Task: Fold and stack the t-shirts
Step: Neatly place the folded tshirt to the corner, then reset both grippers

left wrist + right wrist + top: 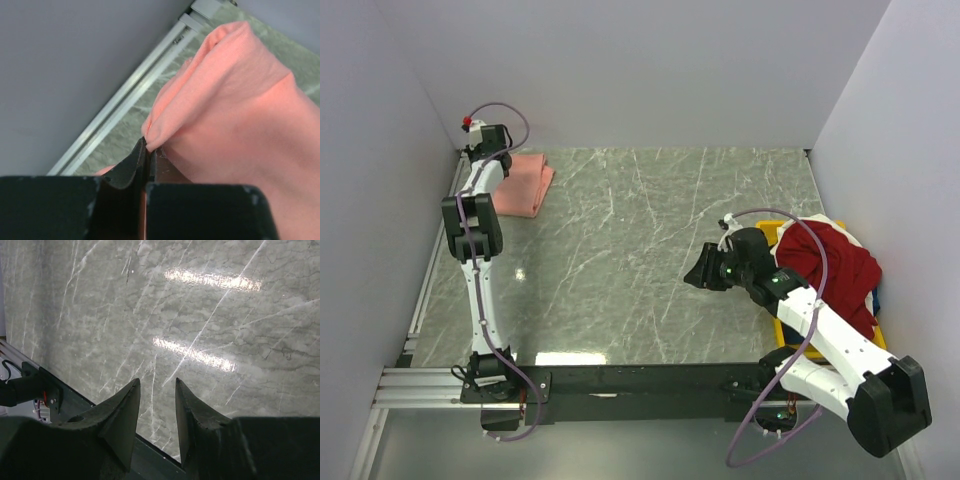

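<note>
While both arms are deployed over the grey-veined desk [640, 240], they stand well apart, one at each side. The right arm [820, 340] reaches from the near right corner toward mid-desk. The left arm [475, 230] extends along the left edge to the far left corner. The deep red t-shirt [835, 265] lies heaped and unfolded in the yellow bin [770, 233] at the right edge of the desk, spilling over its rim, with a sliver of dark blue cloth [876, 300] showing under it on the right side. The salmon-pink t-shirt [527, 185] lies folded on the desk in the far left corner, just beside the metal rail [125, 107] that runs along the wall. The left hand [146, 150] is closed tight, its fingertips pinching a fold at the edge of the salmon-pink t-shirt, where the cloth bunches into a ridge. The right hand [157, 390] hovers over bare desk to the left of the bin, its jaws partly open with a clear gap and nothing held between them.
</note>
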Robot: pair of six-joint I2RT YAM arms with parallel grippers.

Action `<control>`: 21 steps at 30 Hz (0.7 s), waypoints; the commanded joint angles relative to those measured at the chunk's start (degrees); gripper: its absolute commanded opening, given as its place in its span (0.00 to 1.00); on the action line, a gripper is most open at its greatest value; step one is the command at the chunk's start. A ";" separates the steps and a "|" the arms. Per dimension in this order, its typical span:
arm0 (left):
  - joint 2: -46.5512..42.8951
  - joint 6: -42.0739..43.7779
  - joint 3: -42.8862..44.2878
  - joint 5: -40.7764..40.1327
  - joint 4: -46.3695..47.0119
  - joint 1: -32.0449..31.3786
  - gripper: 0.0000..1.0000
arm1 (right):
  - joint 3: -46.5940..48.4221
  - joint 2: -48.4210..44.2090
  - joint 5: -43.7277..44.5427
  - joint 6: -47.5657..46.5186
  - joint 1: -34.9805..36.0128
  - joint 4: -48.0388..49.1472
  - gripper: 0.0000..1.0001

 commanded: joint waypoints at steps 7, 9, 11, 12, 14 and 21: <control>-0.16 -0.33 3.48 0.66 1.94 1.63 0.14 | -0.79 0.39 0.55 -1.32 -0.01 2.83 0.41; -1.21 -1.21 2.43 -0.92 2.47 1.72 0.32 | -0.97 0.31 0.55 -1.41 -0.10 2.75 0.41; -2.88 -1.56 1.64 -1.19 3.26 1.72 0.48 | -0.97 0.22 0.11 -1.32 -0.01 2.83 0.41; -3.58 -1.65 1.20 -0.67 3.61 1.63 0.52 | -1.05 0.22 0.11 -1.23 0.08 2.92 0.41; -5.60 -1.83 0.76 0.03 4.05 1.63 0.59 | -0.88 0.13 0.20 -1.32 -0.01 2.57 0.42; -11.32 -2.27 -2.23 0.74 5.37 -0.04 0.66 | -0.70 -0.13 0.38 -1.50 -0.01 2.57 0.41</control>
